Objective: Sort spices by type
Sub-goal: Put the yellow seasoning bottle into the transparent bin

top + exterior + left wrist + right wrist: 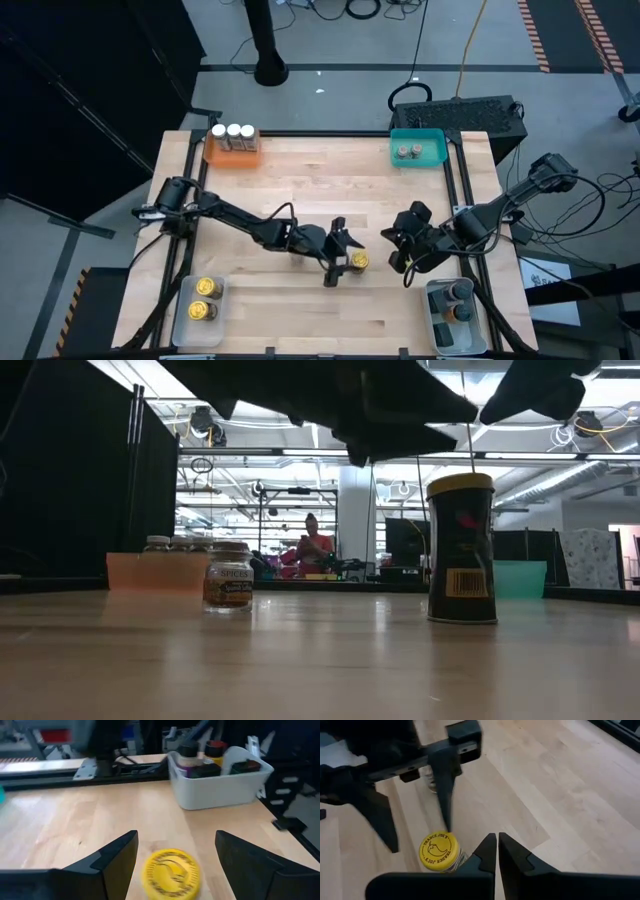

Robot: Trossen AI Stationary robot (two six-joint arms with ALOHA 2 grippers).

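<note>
High view gives you yellow-lidded jar (358,261) upright on table (300,190), near middle. Left gripper (338,257) over jar, fingers (107,865) spread either side of yellow lid, not touching it. Right gripper (404,255) just beside jar on side toward clear tray (440,318) of dark jars, fingers pressed together, holding nothing. Your low view shows small brownish jar (228,580) standing well apart from yellow-lidded jar.

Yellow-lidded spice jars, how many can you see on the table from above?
3. Two sit in the clear tray at the near left corner; one stands mid-table between the left end effector's open fingers. Others may be hidden.
</note>
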